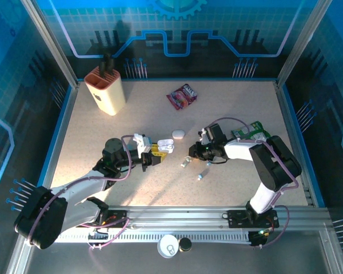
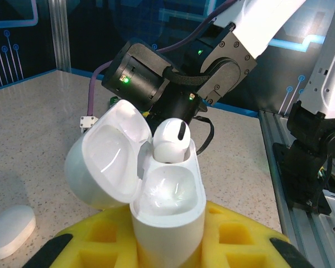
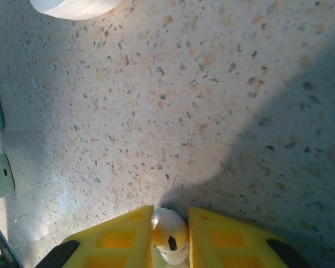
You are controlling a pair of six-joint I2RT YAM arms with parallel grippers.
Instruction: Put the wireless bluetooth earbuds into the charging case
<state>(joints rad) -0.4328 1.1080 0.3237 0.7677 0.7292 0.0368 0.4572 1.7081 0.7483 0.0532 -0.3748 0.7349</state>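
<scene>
The left gripper is clamping the case with its jaws held part open by its body, the yellow fingers pressing the lower body from both sides. It is presenting the case upright with the lid hanging open to the side. I think this is so that the sockets are facing up and nothing is blocking them. One bud is already sitting in the far socket, and the near socket is looking empty.

The right gripper is working low over the table. Its fingers are nearly together and are around a second bud's rounded head, not yet closed on it. I cannot tell where the stem is pointing.

In the top view the right gripper is standing near the case, to its right, so the carry should be short. Two small pieces that are looking like more buds are lying on the table below it. A closed case is resting just behind the open one, probably waiting for its turn.
</scene>
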